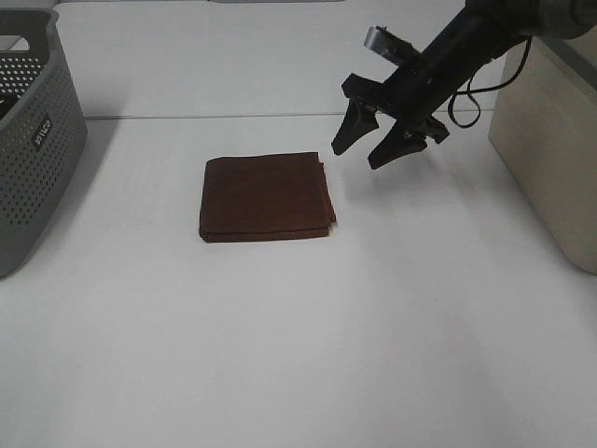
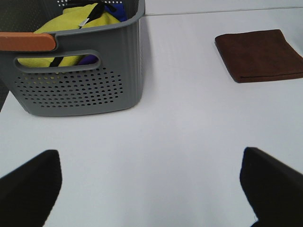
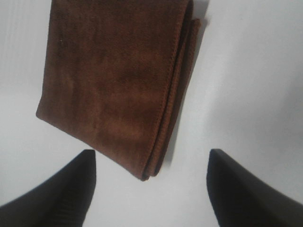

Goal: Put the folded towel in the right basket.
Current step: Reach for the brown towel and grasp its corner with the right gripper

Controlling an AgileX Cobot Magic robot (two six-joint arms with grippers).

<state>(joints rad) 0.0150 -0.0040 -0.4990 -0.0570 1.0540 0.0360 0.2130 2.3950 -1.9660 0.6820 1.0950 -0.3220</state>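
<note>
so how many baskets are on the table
2. A grey basket stands at the left edge of the table, with yellow cloth inside; a beige basket stands at the right edge, partly cut off. Others could lie outside the view.

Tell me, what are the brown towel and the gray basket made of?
The brown towel looks like soft cloth, maybe microfiber: matte, fuzzy, with stitched edges. The gray basket looks like hard plastic: smooth moulded walls, a slight sheen, neat rows of small holes.
</note>
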